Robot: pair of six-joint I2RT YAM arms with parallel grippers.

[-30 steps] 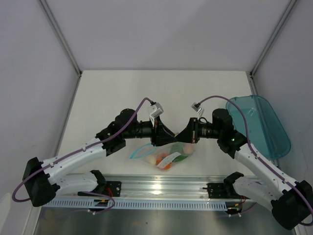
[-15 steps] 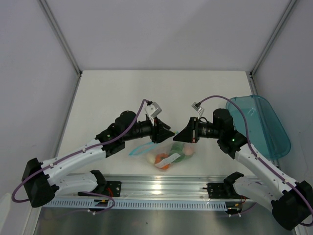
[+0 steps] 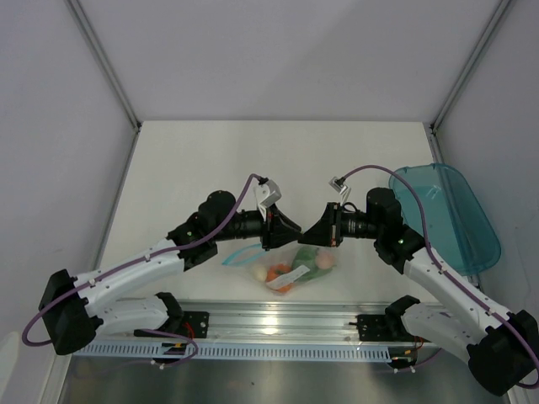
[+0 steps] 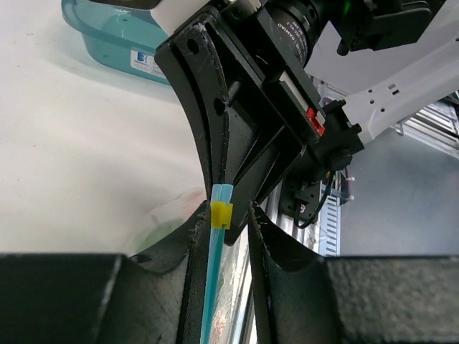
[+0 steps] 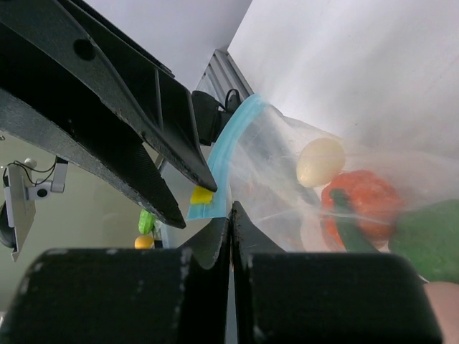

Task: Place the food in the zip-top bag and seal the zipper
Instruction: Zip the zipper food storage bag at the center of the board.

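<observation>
The left gripper [image 4: 226, 218], its jaws partly apart, straddles the teal zipper [image 4: 209, 287] of the zip-top bag [image 3: 296, 268] without visibly clamping it. The strip runs up between its fingers to a small yellow slider [image 4: 221, 213]. Right at that slider the right gripper [image 5: 231, 208] is closed tight, pinching the bag's mouth edge at the zipper's end, apparently to keep the strip lifted and taut so the other arm can work along it. The bag's body sags toward the table [image 3: 253, 160] near the middle of its near edge, close to the metal rail [image 3: 269, 324]. The food shows through the film: a pale egg [image 5: 320, 162], an orange-red round piece [image 5: 362, 204] and a green piece [image 5: 430, 240]. The two grippers meet nose to nose, so the right fingertips block any travel past the slider. A translucent teal tray [image 3: 455, 210] sits well apart at the table's right edge. Whether the zipper is fully sealed cannot be told.
</observation>
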